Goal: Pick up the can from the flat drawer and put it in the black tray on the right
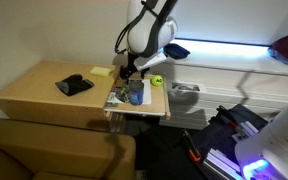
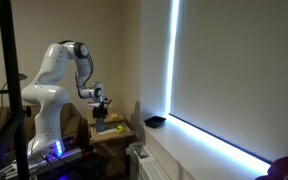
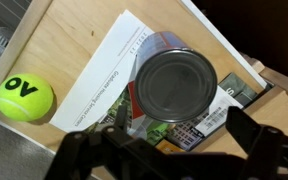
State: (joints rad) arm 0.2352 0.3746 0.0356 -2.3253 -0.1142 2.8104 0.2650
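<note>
On the drawer (image 3: 64, 45), atop printed sheets (image 3: 104, 75), the can (image 3: 174, 88) is seen upright, near the ball (image 3: 24, 97). Above it the hand (image 3: 174, 160) is held spread, nothing pinched. Rigid metal is judged (smooth, perhaps slippery; weight unknown), so its curved wall should be gripped at mid-height, squarely. "AO" on the ball can be read, upside down; most of the sheets' print is too small, and no label shows on the can's lid.

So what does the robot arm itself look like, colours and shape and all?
The arm is glossy white, built of rounded, tube-like segments with darker bands at the joints. Its base glows blue-violet in an exterior view. The end effector is black and blocky, with two dark fingers. Any markings are too small to tell.
</note>
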